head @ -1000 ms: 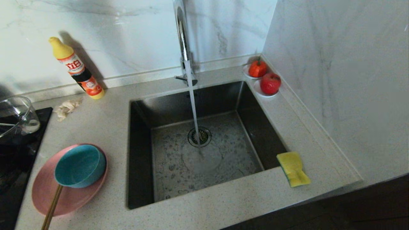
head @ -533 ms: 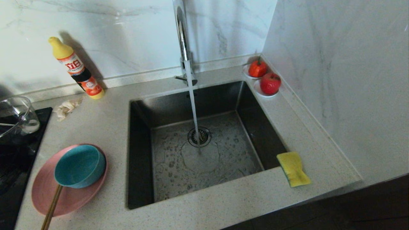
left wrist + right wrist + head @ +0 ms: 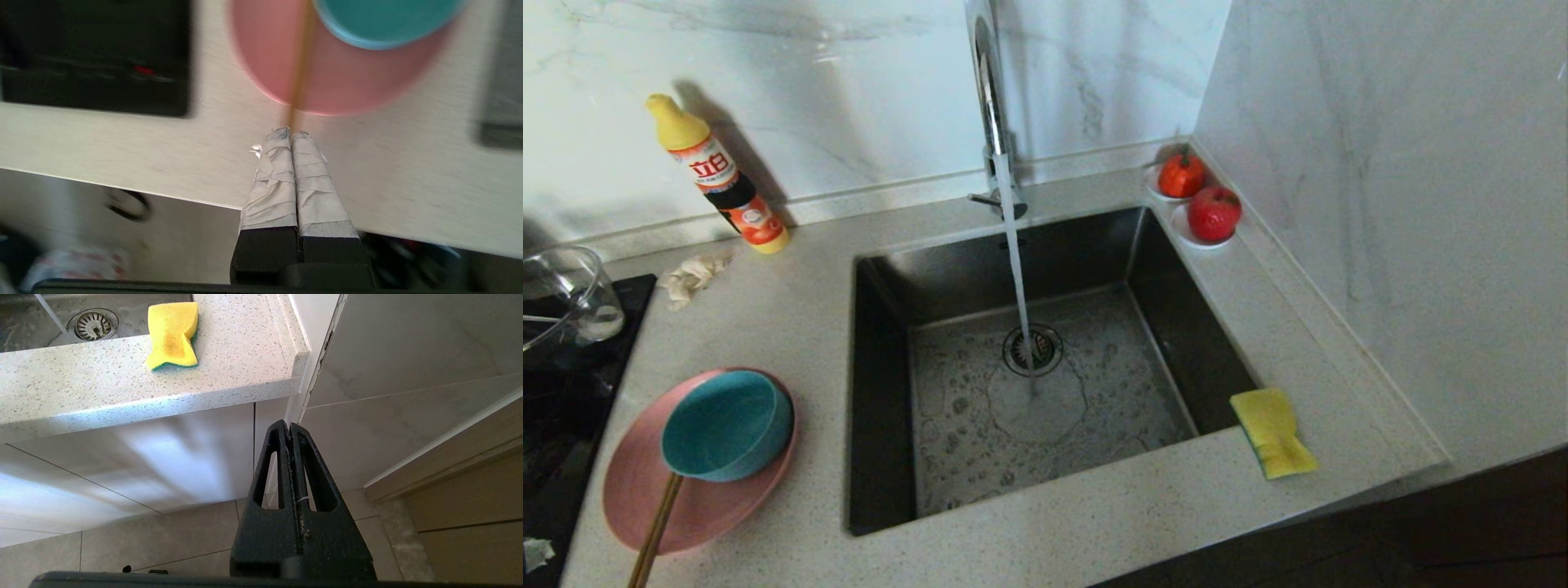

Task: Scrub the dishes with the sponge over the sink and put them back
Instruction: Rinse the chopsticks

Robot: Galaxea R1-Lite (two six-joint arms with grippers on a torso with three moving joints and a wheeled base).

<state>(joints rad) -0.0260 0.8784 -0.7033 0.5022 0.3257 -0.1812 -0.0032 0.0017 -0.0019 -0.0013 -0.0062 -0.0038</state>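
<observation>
On the counter left of the sink [image 3: 1094, 245] lies the pink plate [image 3: 698, 498], carrying the teal bowl [image 3: 727, 425] and the brown chopsticks [image 3: 654, 531]. Right of the basin rests the yellow sponge [image 3: 1272, 433]. My left gripper [image 3: 291, 134] is shut and empty, its taped tips hovering over the counter just short of the chopsticks' [image 3: 300, 69] near end; plate [image 3: 339, 81] and bowl [image 3: 384, 20] lie beyond. In the head view only its white tip [image 3: 535, 553] shows at the lower left edge. My right gripper [image 3: 289, 426] hangs shut below the counter edge, under the sponge [image 3: 173, 337].
Water runs from the chrome tap [image 3: 990, 90] onto the drain strainer [image 3: 1032, 349]. A detergent bottle [image 3: 719, 175] and a rag [image 3: 694, 273] sit at the back left. A glass jug [image 3: 564, 294] stands on the black hob [image 3: 94, 61]. Two saucers with red fruit [image 3: 1213, 214] occupy the back right corner.
The left gripper's white tip has come into the head view at the lower left edge. Dishes and sponge have not moved; the water keeps running.
</observation>
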